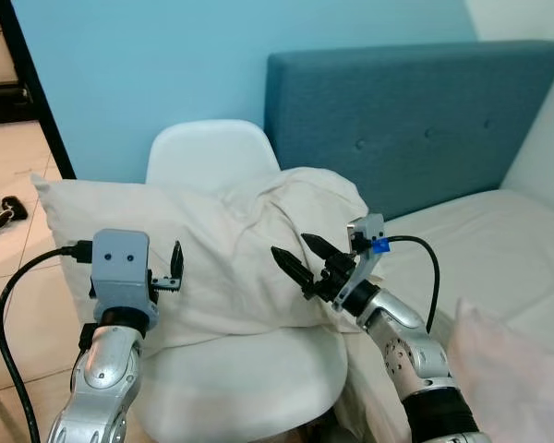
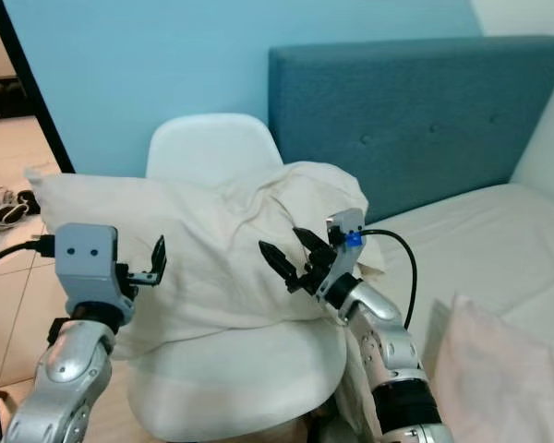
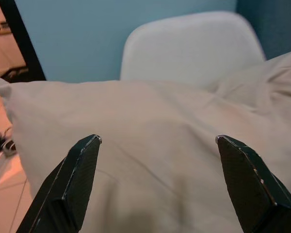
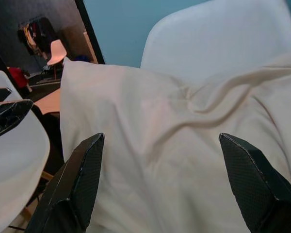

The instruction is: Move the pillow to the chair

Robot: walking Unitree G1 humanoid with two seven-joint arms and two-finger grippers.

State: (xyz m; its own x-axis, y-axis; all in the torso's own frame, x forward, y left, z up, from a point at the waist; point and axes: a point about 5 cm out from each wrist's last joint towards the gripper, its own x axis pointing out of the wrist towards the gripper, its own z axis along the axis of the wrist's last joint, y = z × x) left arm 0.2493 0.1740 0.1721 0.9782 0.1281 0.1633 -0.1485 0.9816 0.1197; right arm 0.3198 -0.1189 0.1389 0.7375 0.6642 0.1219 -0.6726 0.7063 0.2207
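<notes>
Open jaws flanking pillow (image 1: 212, 249) on chair (image 1: 212, 152)

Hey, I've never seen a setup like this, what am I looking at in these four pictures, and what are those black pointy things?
This is a humanoid robot with two silver arms. The two wide pictures come from a stereo camera on its head, looking down and forward. The other two come from cameras on its wrists, looking along each gripper's two black fingers; those are the pointy things.

In front of it stands a white chair beside a bed with a blue headboard. A cream pillow lies across the chair's seat, leaning on its backrest. A second, pinkish pillow lies on the bed, near the robot.

The left gripper and the right gripper are both open, just in front of the cream pillow, holding nothing. Judging by that, the pillow is already set down on the chair.
</notes>
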